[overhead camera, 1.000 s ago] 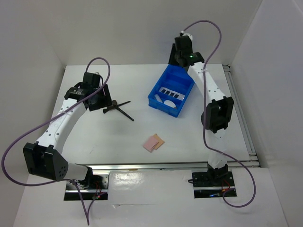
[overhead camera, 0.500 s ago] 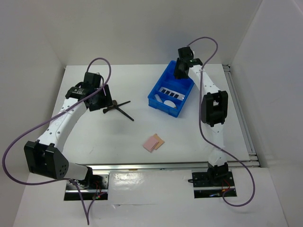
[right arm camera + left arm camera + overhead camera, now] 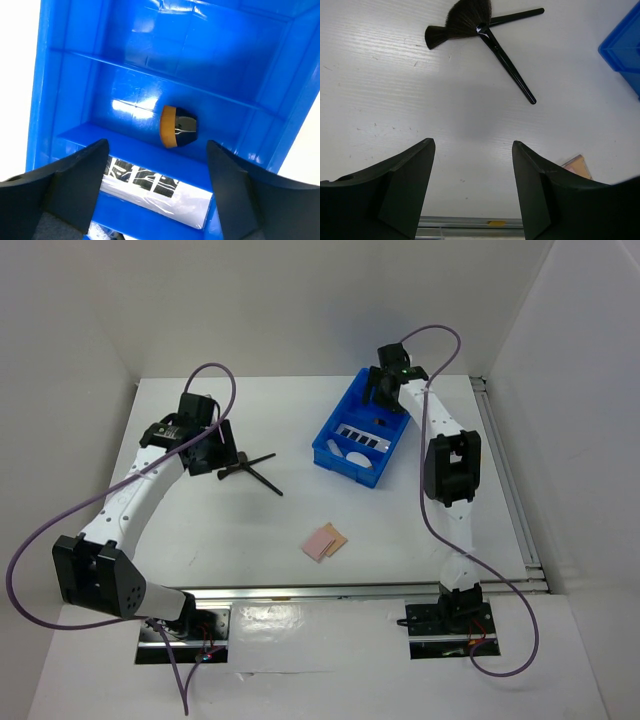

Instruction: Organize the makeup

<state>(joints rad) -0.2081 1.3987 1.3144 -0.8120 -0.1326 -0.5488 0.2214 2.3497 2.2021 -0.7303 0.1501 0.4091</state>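
Right gripper (image 3: 156,149), now lowered over the tray (image 3: 75,75), is shown wide open and empty, a tan-banded piece (image 3: 177,127) apparently deposited inside.

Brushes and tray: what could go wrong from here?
1. The two black brushes lie crossed and touching. If the open left gripper pinches one, it would likely drag or flick the other.
2. The open right gripper hangs between the dividers of the blue tray. Its fingers may catch a wall and shove the tray.
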